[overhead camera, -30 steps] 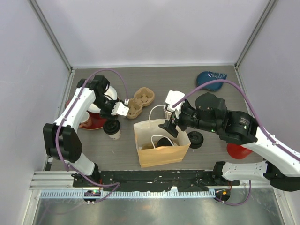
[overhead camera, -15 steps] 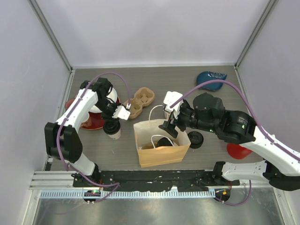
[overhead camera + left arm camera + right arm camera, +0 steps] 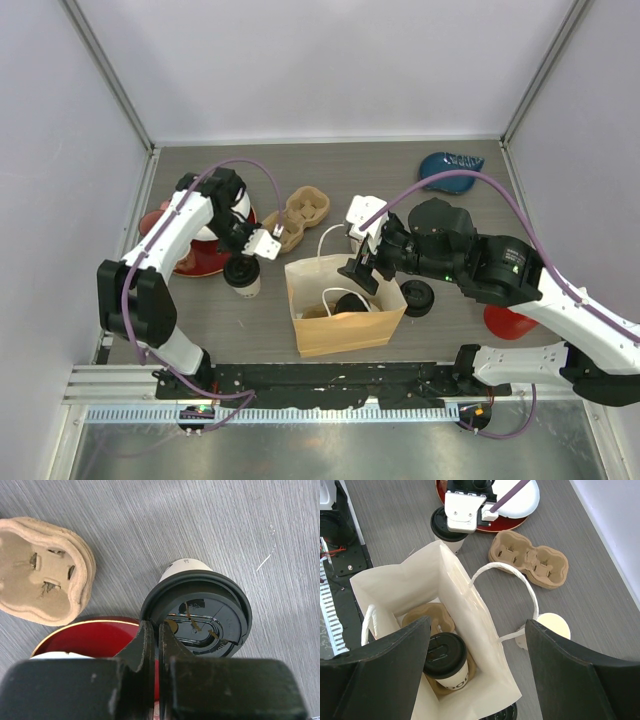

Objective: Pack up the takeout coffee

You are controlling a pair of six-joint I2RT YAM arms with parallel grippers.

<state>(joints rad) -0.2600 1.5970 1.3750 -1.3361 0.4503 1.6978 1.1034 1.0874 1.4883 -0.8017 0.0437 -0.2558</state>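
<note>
Grey wood-grain surface [image 3: 400, 170], brown paper bag [image 3: 345, 325] standing open near the front middle. The right gripper [image 3: 358, 272] hangs over the bag mouth with its jaws spread wide and nothing between them. The left gripper [image 3: 156, 627] is clenched, its tips right at the lid rim of the second cup [image 3: 241, 275]. I cannot tell whether it pinches that rim or just touches it. Red plate [image 3: 195, 262] at left, just beside that cup. An empty pulp carrier [image 3: 298, 215] lies beyond the bag. Roughly half done by my read. The first cup [image 3: 445, 657], white with a black sip lid, already sits upright inside the bag in a carrier tray [image 3: 427, 617]. The second cup stands upright on the surface left of the bag, lid on, and has yet to go in, so what's left is a lift and a drop beside the first. A loose black lid lies right of the bag. Writing: dark print on the first cup's wall shows only in part, raised marks on the second cup's lid are too small to read, and no brand is legible.
</note>
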